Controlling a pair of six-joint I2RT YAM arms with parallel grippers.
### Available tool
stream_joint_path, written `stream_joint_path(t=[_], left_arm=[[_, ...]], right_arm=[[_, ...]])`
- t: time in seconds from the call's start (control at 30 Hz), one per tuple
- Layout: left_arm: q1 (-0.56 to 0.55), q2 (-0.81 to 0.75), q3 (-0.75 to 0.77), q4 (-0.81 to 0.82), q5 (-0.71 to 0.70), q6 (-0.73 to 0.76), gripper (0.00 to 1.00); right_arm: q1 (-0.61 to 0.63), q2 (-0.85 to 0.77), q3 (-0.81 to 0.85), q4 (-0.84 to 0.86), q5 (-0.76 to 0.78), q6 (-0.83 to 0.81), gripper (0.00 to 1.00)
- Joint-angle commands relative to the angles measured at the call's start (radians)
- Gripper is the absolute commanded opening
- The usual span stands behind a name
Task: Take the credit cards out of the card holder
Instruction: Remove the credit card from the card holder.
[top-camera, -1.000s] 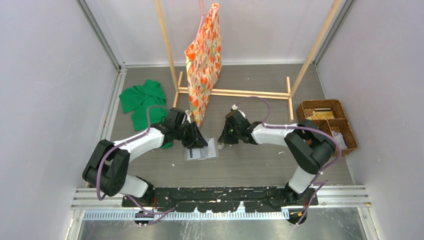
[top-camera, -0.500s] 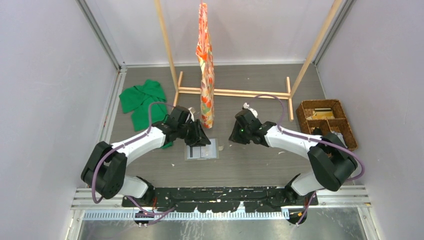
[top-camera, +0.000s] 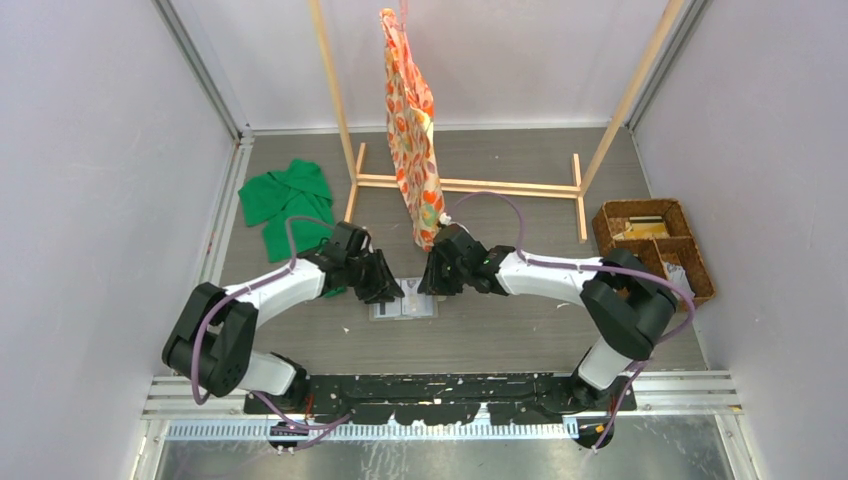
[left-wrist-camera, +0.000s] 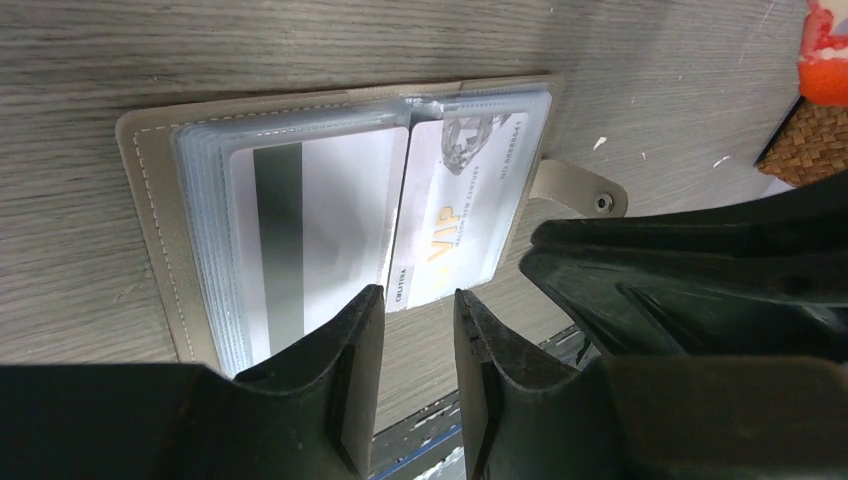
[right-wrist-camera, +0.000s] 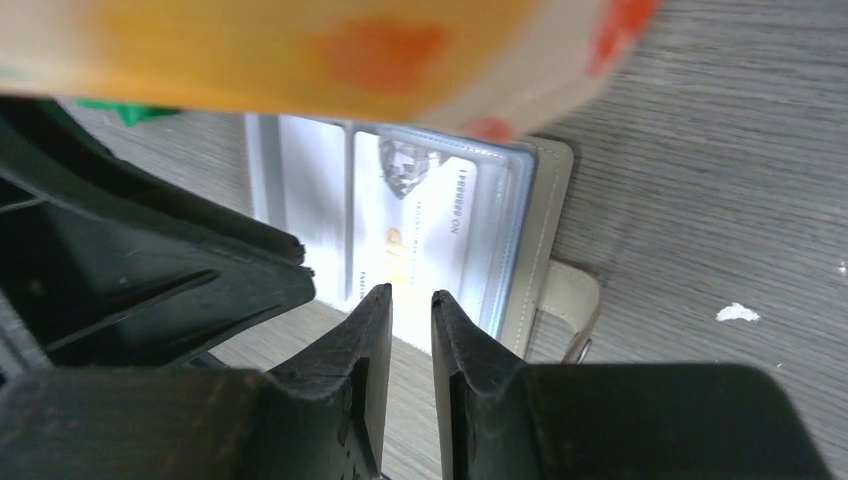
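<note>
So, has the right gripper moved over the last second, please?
Yes: the right gripper has shifted left, away from the wicker basket, over the card holder.

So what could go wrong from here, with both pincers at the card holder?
The left pincer and right pincer sit close together at the card holder; they could collide.
The cards lie under clear sleeves; a pinch may grab sleeve and drag the whole holder.
The hanging orange bag blocks part of the right wrist view.

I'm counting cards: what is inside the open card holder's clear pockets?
The card holder shows two cards in facing clear sleeves: a white card with a dark stripe, and a VIP card. More sleeves are stacked underneath; their contents are covered.
</note>
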Motion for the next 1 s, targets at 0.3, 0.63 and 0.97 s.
stream_joint_path(t=[0.3,0.63,0.97], left_arm=[[0.005,0.051,0.002,0.065,0.009,0.002,0.33],[0.006,0.054,-0.023,0.067,-0.011,0.005,0.33],[0.026,0.052,-0.06,0.12,0.011,-0.012,0.28]], right_arm=[[0.0,0.084,0.004,0.065,-0.014,0.019,0.25],[0.001,0.14,-0.027,0.086,-0.007,0.033,0.24],[0.0,0.172,-0.035,0.105,-0.018,0.045,0.23]])
